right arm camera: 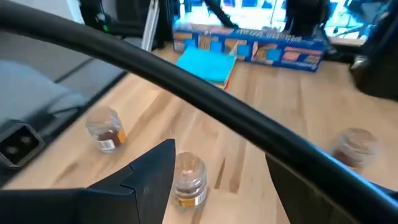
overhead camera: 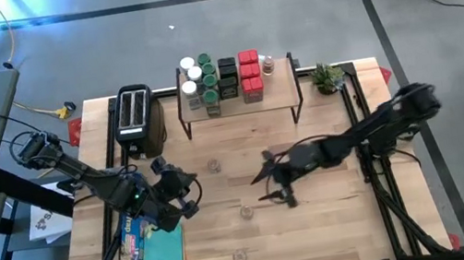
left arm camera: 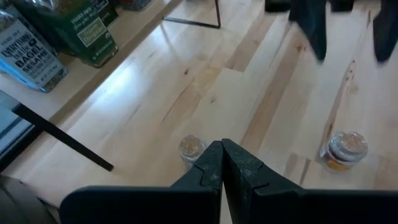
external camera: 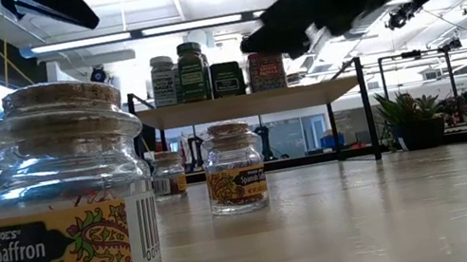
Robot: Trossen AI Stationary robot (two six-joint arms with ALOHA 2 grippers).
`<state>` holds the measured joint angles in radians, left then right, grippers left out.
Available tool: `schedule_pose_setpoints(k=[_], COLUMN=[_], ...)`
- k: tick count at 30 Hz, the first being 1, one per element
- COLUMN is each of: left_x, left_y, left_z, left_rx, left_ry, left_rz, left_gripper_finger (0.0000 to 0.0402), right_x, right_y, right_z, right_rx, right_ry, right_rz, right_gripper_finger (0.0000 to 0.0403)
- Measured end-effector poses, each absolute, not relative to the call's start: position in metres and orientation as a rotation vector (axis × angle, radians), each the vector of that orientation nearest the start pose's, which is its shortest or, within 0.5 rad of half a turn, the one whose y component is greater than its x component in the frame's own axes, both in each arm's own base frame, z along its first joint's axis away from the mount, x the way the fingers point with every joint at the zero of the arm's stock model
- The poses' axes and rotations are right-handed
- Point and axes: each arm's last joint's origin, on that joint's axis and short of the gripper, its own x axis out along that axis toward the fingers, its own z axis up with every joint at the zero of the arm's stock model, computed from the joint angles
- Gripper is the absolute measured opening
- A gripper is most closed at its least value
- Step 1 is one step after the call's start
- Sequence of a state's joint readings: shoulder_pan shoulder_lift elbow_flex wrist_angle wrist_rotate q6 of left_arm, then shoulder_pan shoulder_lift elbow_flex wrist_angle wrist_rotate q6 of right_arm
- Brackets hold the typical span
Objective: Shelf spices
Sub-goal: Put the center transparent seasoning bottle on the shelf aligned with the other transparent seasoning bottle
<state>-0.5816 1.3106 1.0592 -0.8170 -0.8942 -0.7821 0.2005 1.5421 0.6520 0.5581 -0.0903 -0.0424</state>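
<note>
The spices are split between two places. Most stand packed on the shelf [overhead camera: 240,103], a low riser with a pale wooden rectangular top and thin black metal legs at the upper centre of the high view: white-lidded jars [overhead camera: 189,70] on the left, green-lidded jars [overhead camera: 207,70] next, black boxes [overhead camera: 228,76], then square red tins [overhead camera: 249,75], and one tiny clear jar [overhead camera: 268,65] at the right end. Three more small cork-topped glass jars sit loose on the bare wood table [overhead camera: 340,225]: one [overhead camera: 213,165] below the shelf, one [overhead camera: 247,210] at mid-table, one [overhead camera: 239,257] near the bottom edge. In the low view the nearest saffron jar [external camera: 68,203] fills the left side, round-shouldered clear glass with a yellow printed label; a second jar [external camera: 234,167] stands at centre.

The right gripper [overhead camera: 281,192] hovers at centre of the high view, its dark fingers spread apart and grasping nothing, just right of the mid-table jar. The left gripper [overhead camera: 193,192] rests at centre left, its fingers [left arm camera: 211,165] clenched together on nothing.

A black toaster [overhead camera: 137,119] stands left of the shelf. A teal square cloth [overhead camera: 163,248] and a long blue foil box [overhead camera: 131,249] lie at the lower left. A small green plant [overhead camera: 328,77] sits at the upper right.
</note>
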Motion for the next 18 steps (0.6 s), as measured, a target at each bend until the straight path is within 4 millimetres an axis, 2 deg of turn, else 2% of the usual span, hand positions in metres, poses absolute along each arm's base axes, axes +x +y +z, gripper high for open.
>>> schedule_pose_setpoints(k=[5, 9, 14, 18], left_x=[0.22, 0.22, 0.22, 0.221], left_y=[-0.115, -0.116, -0.118, -0.119], left_z=[0.28, 0.279, 0.279, 0.279], left_rx=[-0.051, -0.082, -0.114, -0.125], left_ry=[0.641, 0.664, 0.681, 0.684], left_rz=[0.525, 0.493, 0.461, 0.45], left_gripper_finger=[0.0001, 0.0001, 0.0001, 0.0001], right_x=[0.336, 0.36, 0.376, 0.38], right_y=[0.074, 0.081, 0.086, 0.086], right_z=[0.163, 0.155, 0.141, 0.13], right_rx=[-0.143, -0.184, -0.223, -0.246], right_ry=[0.381, 0.457, 0.567, 0.605], right_rz=[0.369, 0.433, 0.51, 0.514], right_gripper_finger=[0.0246, 0.0246, 0.0246, 0.0246])
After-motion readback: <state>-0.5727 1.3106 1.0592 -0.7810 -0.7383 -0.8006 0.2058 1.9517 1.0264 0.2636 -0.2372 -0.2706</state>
